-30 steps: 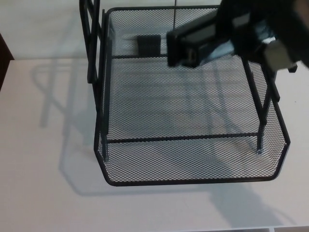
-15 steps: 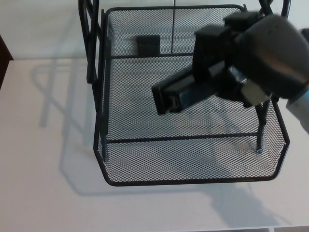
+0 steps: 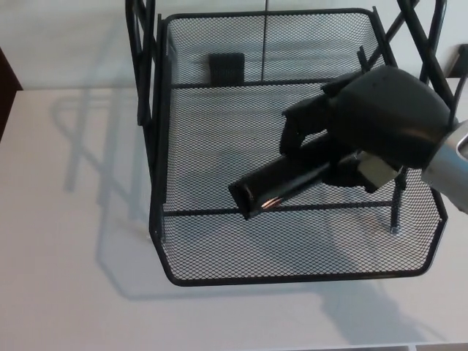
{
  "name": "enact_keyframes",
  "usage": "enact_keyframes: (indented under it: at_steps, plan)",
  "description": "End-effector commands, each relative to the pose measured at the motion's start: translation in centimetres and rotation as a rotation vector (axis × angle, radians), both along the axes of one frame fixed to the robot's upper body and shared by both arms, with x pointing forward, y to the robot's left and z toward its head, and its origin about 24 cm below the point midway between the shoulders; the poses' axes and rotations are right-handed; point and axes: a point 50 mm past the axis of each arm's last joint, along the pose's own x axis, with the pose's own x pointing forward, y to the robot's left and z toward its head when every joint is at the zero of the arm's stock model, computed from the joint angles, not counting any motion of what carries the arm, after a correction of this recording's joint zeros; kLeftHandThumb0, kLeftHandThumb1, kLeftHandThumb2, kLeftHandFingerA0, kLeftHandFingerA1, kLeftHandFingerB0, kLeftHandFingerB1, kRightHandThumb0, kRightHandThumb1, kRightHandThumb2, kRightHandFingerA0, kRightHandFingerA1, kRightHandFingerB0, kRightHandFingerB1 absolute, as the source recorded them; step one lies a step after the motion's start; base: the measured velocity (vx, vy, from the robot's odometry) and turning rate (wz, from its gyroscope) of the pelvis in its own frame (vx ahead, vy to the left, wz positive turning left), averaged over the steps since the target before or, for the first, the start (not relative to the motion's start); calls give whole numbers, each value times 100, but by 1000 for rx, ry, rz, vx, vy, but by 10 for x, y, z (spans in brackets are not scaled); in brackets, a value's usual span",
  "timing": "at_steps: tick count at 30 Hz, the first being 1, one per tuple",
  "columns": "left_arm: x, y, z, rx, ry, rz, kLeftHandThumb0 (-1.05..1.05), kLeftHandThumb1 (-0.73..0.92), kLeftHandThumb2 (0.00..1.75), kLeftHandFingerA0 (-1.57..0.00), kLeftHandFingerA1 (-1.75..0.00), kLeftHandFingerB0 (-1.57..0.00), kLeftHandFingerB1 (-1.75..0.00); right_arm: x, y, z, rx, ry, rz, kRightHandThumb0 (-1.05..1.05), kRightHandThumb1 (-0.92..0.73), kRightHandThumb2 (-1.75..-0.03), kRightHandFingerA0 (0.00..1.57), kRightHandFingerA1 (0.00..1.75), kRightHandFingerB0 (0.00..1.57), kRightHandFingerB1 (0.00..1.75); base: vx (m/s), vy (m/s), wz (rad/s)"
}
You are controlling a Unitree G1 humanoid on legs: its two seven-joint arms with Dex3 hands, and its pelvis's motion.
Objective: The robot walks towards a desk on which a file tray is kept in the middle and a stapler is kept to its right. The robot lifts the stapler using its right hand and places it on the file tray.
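One stapler [image 3: 281, 181] | one file tray [image 3: 208, 146] | one right hand [image 3: 380, 121] gripping stapler over tray

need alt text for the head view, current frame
The robot's right hand grips a black stapler, which points toward the front left over the floor of a black wire-mesh file tray; contact with the mesh cannot be told. The tray stands on a white desk, and the left hand is not in view.

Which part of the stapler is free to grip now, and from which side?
Probably its front half: the stapler juts toward the robot's left over the file tray, while the right hand covers its rear. Come from the left.
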Motion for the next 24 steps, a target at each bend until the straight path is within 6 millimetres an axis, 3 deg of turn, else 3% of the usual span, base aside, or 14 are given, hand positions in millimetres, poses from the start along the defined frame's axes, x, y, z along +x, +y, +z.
enact_keyframes:
  at_steps: [1, 2, 3, 4, 7, 8, 12, 13, 15, 16, 19, 24]
  plan:
    - [1, 4, 4, 34, 1, -30, -68, 87, 66, -42, -45, -22, -34, 3, -3, 13, -88, 76, -52, -64, -39, -80, 0, 26, 5, 34, 0, 0, 0]
    - [1, 4, 5, 32, 2, -35, -68, 87, 66, -41, -44, -22, -34, 2, -2, 17, -103, 53, -46, -73, -40, -77, 0, 18, 6, 21, 0, 0, 0]
    - [1, 4, 5, 32, 2, -36, -68, 87, 66, -41, -44, -22, -34, 1, -2, 18, -105, 50, -45, -73, -40, -77, 0, 18, 6, 21, 0, 0, 0]
    - [1, 4, 5, 34, 3, -37, -68, 88, 66, -41, -44, -23, -35, 1, -1, 23, -108, 49, -49, -84, -46, -75, 0, 1, 3, 8, 0, 0, 0]
    - [0, 4, 5, 40, 6, -43, -68, 88, 66, -41, -44, -23, -35, -2, 2, 33, -109, 51, -62, -82, -46, -75, 0, 0, 6, 7, 0, 0, 0]
    - [1, 4, 4, 40, 11, -35, -68, 88, 66, -41, -46, -23, -35, -3, 4, 41, -110, 18, -55, -92, -53, -80, 0, 0, 7, 3, 0, 0, 0]
    - [1, 4, 4, 30, 1, -15, -67, 86, 66, -40, -44, -22, -34, -6, 8, 55, -79, -10, -43, -92, -53, -81, 0, 5, 0, 5, 0, 0, 0]
    - [1, 4, 4, 26, -3, -11, -70, 69, 100, -33, -55, -16, -46, -6, 9, 58, -66, -16, -38, -92, -53, -81, 0, 4, 0, 3, 0, 0, 0]
    - [1, 4, 4, 30, 6, -26, -70, 69, 99, -33, -55, -17, -46, -7, 12, 63, -38, -31, -23, -92, -53, -84, 0, 7, 1, 3, 0, 0, 0]
    - [0, 4, 4, 31, 9, -33, -69, 88, 66, -39, -44, -21, -34, -7, 13, 66, -36, -47, -18, -94, -54, -85, 0, 8, 0, 3, 0, 0, 0]
    - [-3, 4, 3, 31, 12, -39, -69, 87, 66, -38, -45, -22, -35, -10, 15, 73, -36, -82, -15, -95, -54, -88, 0, 11, 0, 6, 0, 0, 0]
    - [-4, 4, 3, 28, 16, -14, -69, 86, 66, -40, -44, -22, -34, -20, 0, 108, 33, -157, -44, -97, -55, -91, 0, 13, 0, 9, 0, 0, 0]
